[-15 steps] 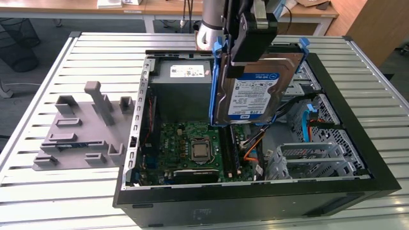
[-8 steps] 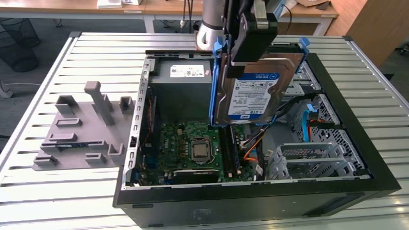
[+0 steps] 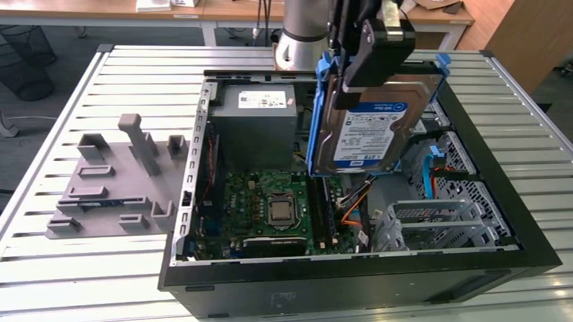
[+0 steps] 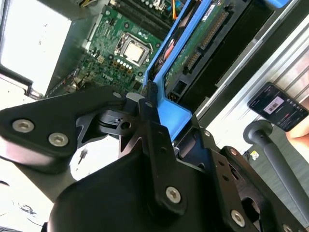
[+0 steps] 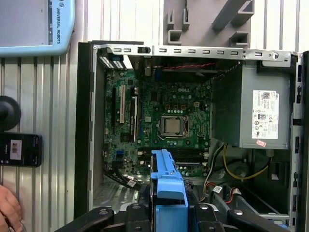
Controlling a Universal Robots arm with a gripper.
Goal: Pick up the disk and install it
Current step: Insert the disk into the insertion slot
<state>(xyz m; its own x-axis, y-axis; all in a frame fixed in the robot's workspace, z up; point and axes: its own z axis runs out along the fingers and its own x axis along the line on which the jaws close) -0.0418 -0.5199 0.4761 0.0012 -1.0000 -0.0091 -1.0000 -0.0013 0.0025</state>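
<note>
Up close, the gripper [image 3: 360,82] was clenched on the upper end of the disk [image 3: 372,137], its jaws pinching the blue frame [image 4: 177,118] from either side. So the disk hung straight down from the jaws, touching nothing else, with its long axis near upright but slightly tilted and its label facing the exterior view. Beneath it lay the open case [image 3: 358,285], with the disk's lower end above the gap between the motherboard [image 3: 268,198] and the drive cage [image 3: 434,218], which sat toward the exterior view's right.
</note>
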